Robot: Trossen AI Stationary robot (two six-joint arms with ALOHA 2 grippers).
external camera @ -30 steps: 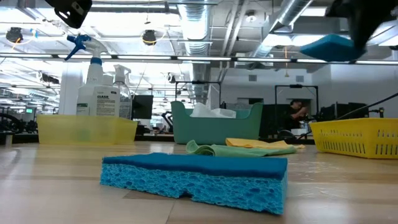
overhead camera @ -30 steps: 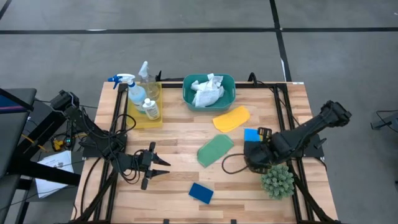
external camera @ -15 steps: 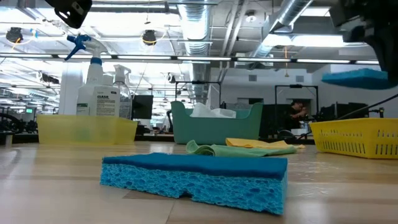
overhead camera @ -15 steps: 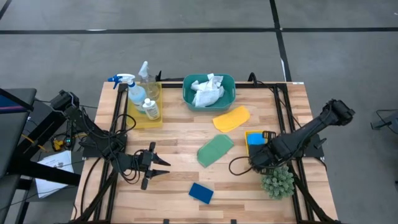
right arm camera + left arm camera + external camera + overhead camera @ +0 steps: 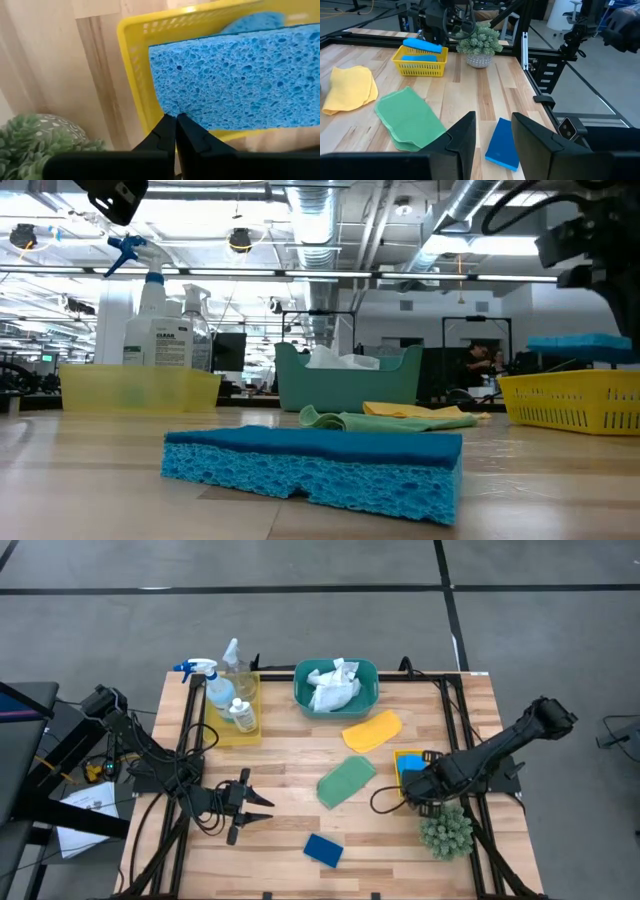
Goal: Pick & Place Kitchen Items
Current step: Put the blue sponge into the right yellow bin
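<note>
My right gripper is shut on a light-blue sponge over the small yellow tray at the table's right. Another light-blue sponge lies in that tray. My left gripper hangs open and empty at the near left, and a dark-blue sponge lies flat on the table ahead of it. A green cloth and a yellow cloth lie flat mid-table. A white cloth lies in the teal basin. Two spray bottles and one small bottle stand in the far-left yellow tray. My right gripper pinches the light-blue sponge at one corner of its edge between its two fingertips. The sponge lies about level across the yellow tray's rim; it shows in the low view just at the tray's top.
A spiky green plant in a pot stands close to my right arm, on its near side. Black frame rails run along the table's left and right edges. Bare wood lies between the dark-blue sponge and the plant.
My right gripper has gone down and a little toward the table's right edge with the light-blue sponge. The sponge, earlier tilted and well above the yellow tray, now sits level at the tray's rim.
</note>
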